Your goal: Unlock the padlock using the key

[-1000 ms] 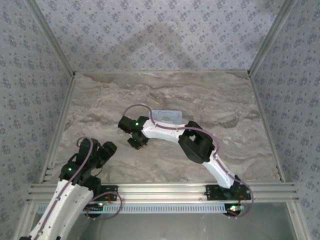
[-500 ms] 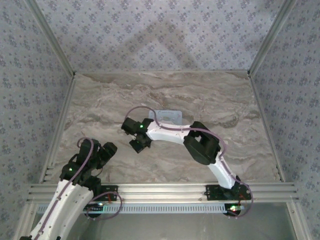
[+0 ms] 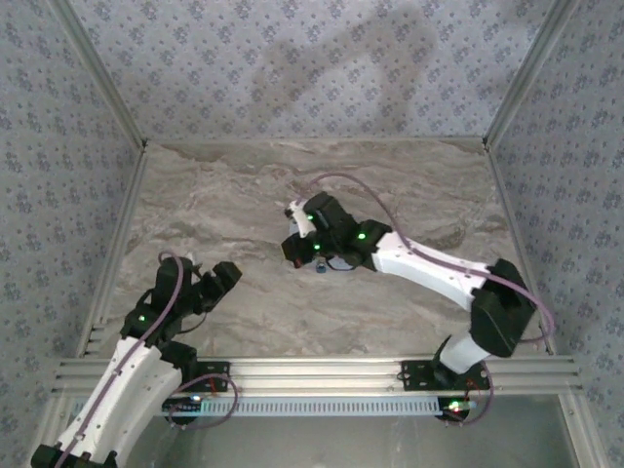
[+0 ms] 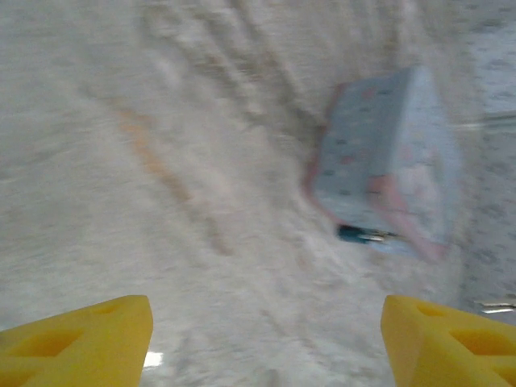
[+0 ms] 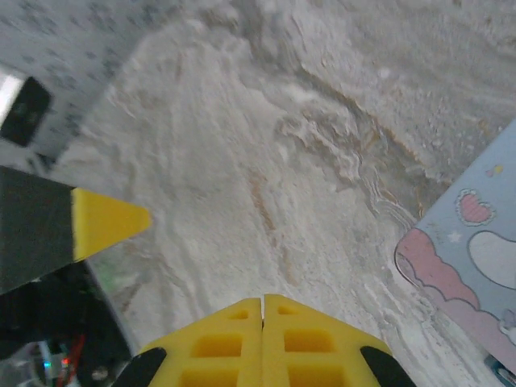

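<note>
Marbled tabletop point(image 3: 195, 195), patterned walls all round, and straight away the worry. The padlock point(image 3: 320, 265) is a tiny dark-blue speck hanging on the front of the tin, mid-table. Only its shackle holds it, so any finger that lands off-centre is likely to swing it aside or shove it against the tin point(image 4: 379, 153). The second worry is that I can't spot a key anywhere, and without one in a firm pinch there's no unlocking to be had. The left wrist view is also badly smeared, so fine aiming from that side looks risky.

Now the hands, nearest first. The left gripper point(image 4: 266, 310) sits low over the near-left of the table. Its yellow fingers point(image 4: 97, 330) are spread wide with only bare marble in the gap, so it is holding nothing and touching nothing. It stands well short of the lock.

Further out, from that wrist view, the padlock hangs right at the near lower edge of the light-blue cartoon tin.

Beyond that is the right gripper point(image 5: 263, 300), reached in over lock and tin. Its fingers point(image 5: 226, 343) are pressed tip to tip with no gap. Whether anything thin is trapped between them I cannot tell, and nothing pokes out.
</note>
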You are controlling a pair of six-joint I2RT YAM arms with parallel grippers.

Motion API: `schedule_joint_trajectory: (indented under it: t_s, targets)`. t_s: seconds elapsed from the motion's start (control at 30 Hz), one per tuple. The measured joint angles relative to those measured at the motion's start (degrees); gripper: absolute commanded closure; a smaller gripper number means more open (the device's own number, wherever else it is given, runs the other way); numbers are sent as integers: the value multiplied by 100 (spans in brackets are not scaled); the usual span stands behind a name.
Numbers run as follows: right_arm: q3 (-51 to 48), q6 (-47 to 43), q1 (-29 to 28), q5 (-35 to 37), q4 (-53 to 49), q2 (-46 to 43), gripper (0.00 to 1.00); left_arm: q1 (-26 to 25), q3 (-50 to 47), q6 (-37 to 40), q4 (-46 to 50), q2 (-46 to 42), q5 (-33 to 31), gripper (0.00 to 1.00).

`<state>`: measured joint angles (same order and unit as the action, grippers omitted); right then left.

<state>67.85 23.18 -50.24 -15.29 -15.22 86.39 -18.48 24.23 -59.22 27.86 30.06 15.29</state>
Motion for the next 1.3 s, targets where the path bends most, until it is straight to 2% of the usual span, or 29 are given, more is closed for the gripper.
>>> schedule_joint_trajectory:
  t_s: [0.13,0.33,0.37,0.57,0.73,0.9,1.03,1.13,1.23,1.3]
  targets:
    - [-219,205,358,-391,114,-649,100,-229,254,26,-979,282,422,14]
    - [-474,647,898,-826,175,-1449,100,-994,953,214,-2258,1113,748,9]
    - [-514,732,955,-881,177,-1569,100,-1126,1049,245,-2524,1296,780,2]
    - [-745,1292,1169,-1233,179,-2166,100,-1663,1377,470,-3622,2210,962,2]
    - [-883,1847,1344,-1484,273,-2472,100,-1996,1725,649,-4343,2859,1113,14]
    - [-1075,2413,1515,-1753,610,-2680,100,-2240,1961,761,-4992,3287,1360,16]
    - [-1189,2771,1633,-1912,863,-2721,100,-2378,2103,820,-5268,3449,1543,24]
    - [-1200,2975,1672,-2006,1029,-2721,100,-2448,2164,855,-5418,3501,1650,33]
    - [-1228,3163,1703,-2079,1217,-2726,100,-2538,2203,896,-5512,3534,1740,35]
    - [-1257,3294,1742,-2124,1340,-2726,100,-2605,2227,914,-5517,3565,1799,45]
